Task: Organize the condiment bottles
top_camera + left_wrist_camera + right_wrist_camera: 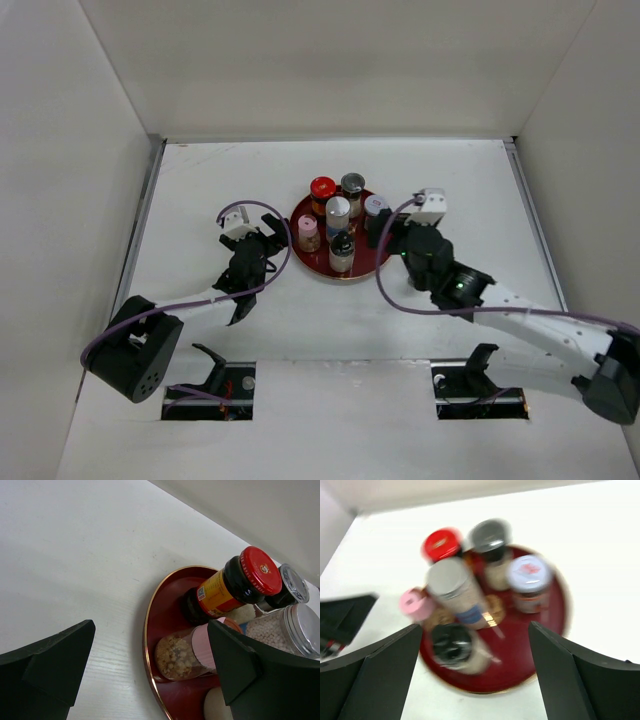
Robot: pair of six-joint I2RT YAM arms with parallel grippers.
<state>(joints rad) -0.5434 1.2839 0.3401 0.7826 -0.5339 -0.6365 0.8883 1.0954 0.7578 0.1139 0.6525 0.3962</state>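
Note:
Several condiment bottles stand together on the round dark-red tray [368,262]: red cap [322,187], grey cap [352,183], silver cap [338,207], lilac cap [376,205], pink cap [307,228] and black cap [342,243]. My left gripper [268,240] is open just left of the tray, its jaws facing the pink-capped jar [180,655] and holding nothing. My right gripper [383,230] is open at the tray's right side, close to the lilac-capped jar [529,575]. In the blurred right wrist view its fingers [395,660] stand wide apart with nothing between them.
White walls enclose the white table on the left, back and right. The arm bases and two dark cut-outs [208,385] lie along the near edge. My left gripper [345,615] shows as a dark shape left of the tray [520,652].

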